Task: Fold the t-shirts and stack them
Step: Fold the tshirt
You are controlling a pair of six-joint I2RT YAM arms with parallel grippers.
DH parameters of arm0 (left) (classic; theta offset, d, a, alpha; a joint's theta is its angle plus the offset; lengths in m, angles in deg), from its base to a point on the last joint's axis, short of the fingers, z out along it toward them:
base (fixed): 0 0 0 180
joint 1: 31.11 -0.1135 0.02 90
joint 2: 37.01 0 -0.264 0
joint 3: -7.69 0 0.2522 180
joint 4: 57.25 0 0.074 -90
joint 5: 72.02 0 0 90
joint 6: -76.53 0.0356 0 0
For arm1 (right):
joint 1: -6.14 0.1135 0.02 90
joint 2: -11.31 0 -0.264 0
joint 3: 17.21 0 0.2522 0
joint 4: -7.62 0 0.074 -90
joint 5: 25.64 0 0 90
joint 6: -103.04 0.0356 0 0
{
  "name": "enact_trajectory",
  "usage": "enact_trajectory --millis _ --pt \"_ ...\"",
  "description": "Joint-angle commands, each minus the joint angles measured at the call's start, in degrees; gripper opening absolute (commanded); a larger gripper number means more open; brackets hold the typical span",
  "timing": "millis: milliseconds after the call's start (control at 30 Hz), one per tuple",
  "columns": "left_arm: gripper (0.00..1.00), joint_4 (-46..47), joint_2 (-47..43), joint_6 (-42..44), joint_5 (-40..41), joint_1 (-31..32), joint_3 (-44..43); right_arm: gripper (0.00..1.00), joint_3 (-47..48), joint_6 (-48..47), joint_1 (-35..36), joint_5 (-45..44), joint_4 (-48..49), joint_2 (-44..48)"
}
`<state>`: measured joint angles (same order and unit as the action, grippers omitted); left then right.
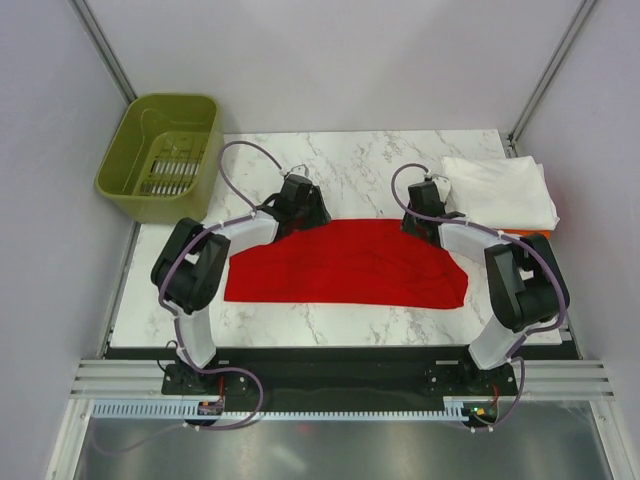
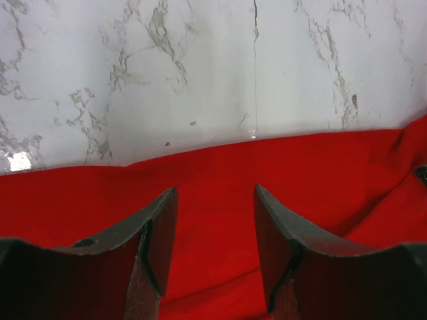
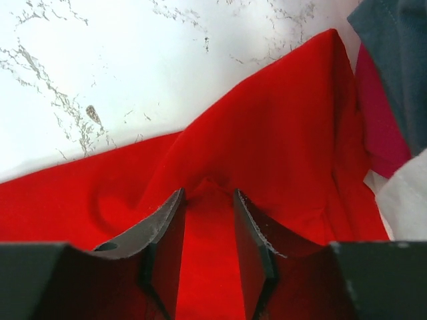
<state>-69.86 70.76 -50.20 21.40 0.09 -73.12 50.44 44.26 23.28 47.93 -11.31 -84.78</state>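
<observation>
Left gripper point(image 2: 215, 190) gapes over the red t-shirt point(image 2: 320, 167), gripping nothing — right gripper point(image 3: 209, 192) straddles a raised fold; grip unclear.

Red t-shirt point(image 1: 345, 262): soft matt cloth, lying in shallow creases. Folded white shirt point(image 1: 500, 190): matt cloth, smooth-faced. Table point(image 1: 350, 165): white marble-patterned top with grey veins, smooth and glossy, with bright reflections in the left wrist view. Basket point(image 1: 150, 205): olive-green plastic, smooth, with a slight sheen. Gripper fingers point(image 2: 157, 233): black plastic, matt, with a rough, grained face. Rail point(image 1: 120, 378): bare pale metal with a dull sheen.
</observation>
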Motion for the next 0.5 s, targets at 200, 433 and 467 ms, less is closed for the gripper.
enact_trajectory --millis 200,433,467 --pt "0.55 -4.3 5.0 -5.8 -5.7 -4.3 -3.7 0.08 3.9 -1.4 0.2 -1.1 0.0 -1.3" --pt "0.54 -6.3 6.0 -5.3 -4.1 -7.5 -3.4 0.0 2.1 -1.2 0.7 1.5 -1.9 3.0" --pt "0.54 -6.4 6.5 -5.4 -4.1 -7.6 -3.8 0.0 1.1 -1.0 0.9 3.6 -2.1 3.9"
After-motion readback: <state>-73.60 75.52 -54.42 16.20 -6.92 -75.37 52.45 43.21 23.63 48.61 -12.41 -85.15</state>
